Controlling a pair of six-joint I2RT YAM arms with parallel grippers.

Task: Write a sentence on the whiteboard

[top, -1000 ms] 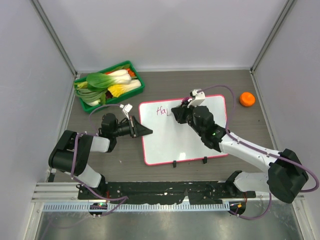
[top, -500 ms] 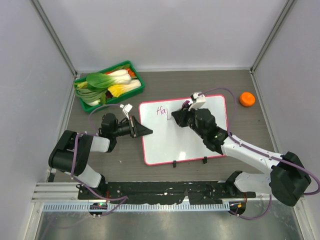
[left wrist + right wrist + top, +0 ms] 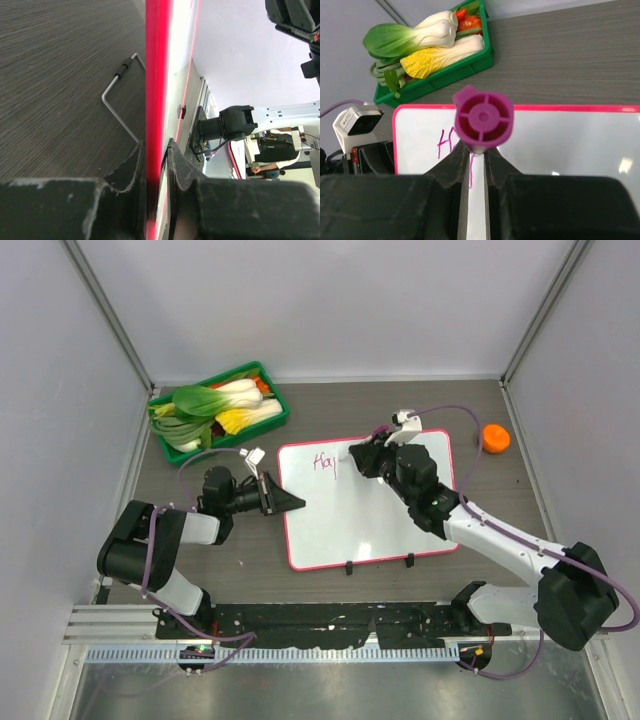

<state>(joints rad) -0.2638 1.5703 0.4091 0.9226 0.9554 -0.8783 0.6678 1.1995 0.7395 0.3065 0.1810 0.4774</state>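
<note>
The whiteboard (image 3: 350,510) stands propped up at the table's middle, white with a pink-red frame and two black feet at its near edge. The sentence (image 3: 323,462) is a few purple letters, "Hap", at the board's top left; it also shows in the right wrist view (image 3: 445,142). My left gripper (image 3: 292,504) is shut on the board's left frame edge (image 3: 156,100). My right gripper (image 3: 362,456) is shut on a purple marker (image 3: 482,120), tip down at the board just right of the letters.
A green tray (image 3: 222,410) of bok choy and other vegetables stands at the back left. An orange round object (image 3: 493,438) lies on the table right of the board. Grey walls enclose the table.
My right gripper with the marker has moved a little to the right and farther back along the board's top. A third letter stroke has appeared. The left arm has not moved.
</note>
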